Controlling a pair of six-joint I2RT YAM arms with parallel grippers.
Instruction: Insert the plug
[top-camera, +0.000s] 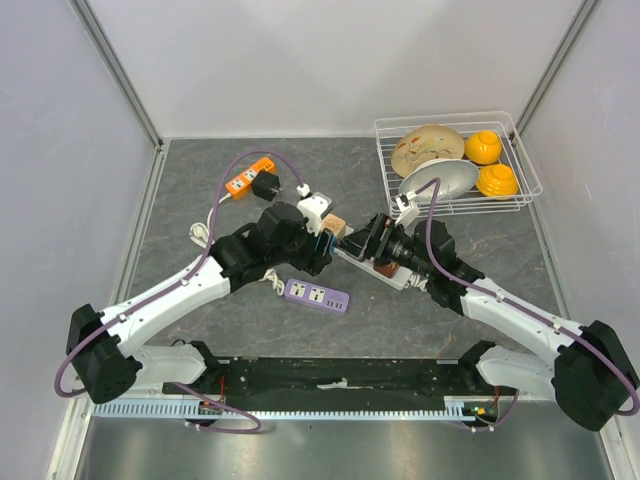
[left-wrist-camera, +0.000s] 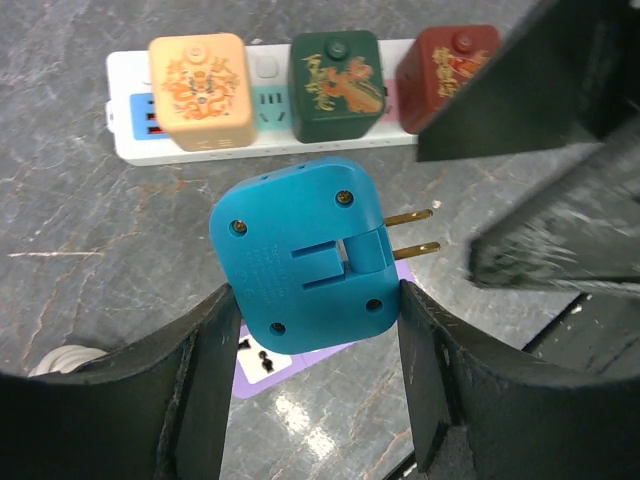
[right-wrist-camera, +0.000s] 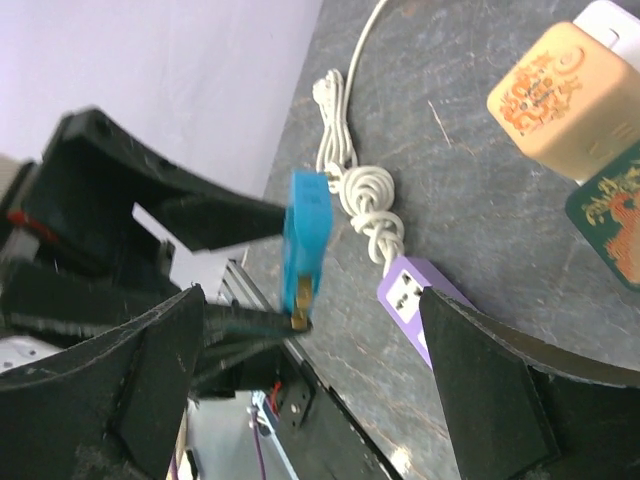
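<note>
1. Two brass prongs (left-wrist-camera: 412, 232) stick out sideways from the blue plug (left-wrist-camera: 300, 255), which hangs in mid-air above the table (top-camera: 480, 290). The left gripper (left-wrist-camera: 312, 305) pinches it across the lower part of its body. That hold looks shallow, so a push on the plug could make it pivot or slip
2. Wide apart and holding nothing, the right gripper (right-wrist-camera: 312, 300) faces the plug and sits close to the prong side. If it closes on the prongs or off-centre, the plug may twist. If one side lets go too early, it may drop
3. Prongs aimed sideways cannot go down into a socket, so the plug needs turning first, or they will scrape the strip's face
4. Three adapters, peach (left-wrist-camera: 200, 90), green (left-wrist-camera: 335, 85) and red (left-wrist-camera: 445, 65), crowd the white power strip (left-wrist-camera: 125, 130) beyond the plug and leave little room. The purple strip (top-camera: 316, 295) lies under the plug with its sockets apparently free. Which strip is meant, I cannot tell
5. One knotted white cord (right-wrist-camera: 365, 195) lies just beside the purple strip and could snag a finger. The orange strip (top-camera: 248, 178) and the wire basket (top-camera: 450, 119) sit well apart, out of the way
</note>
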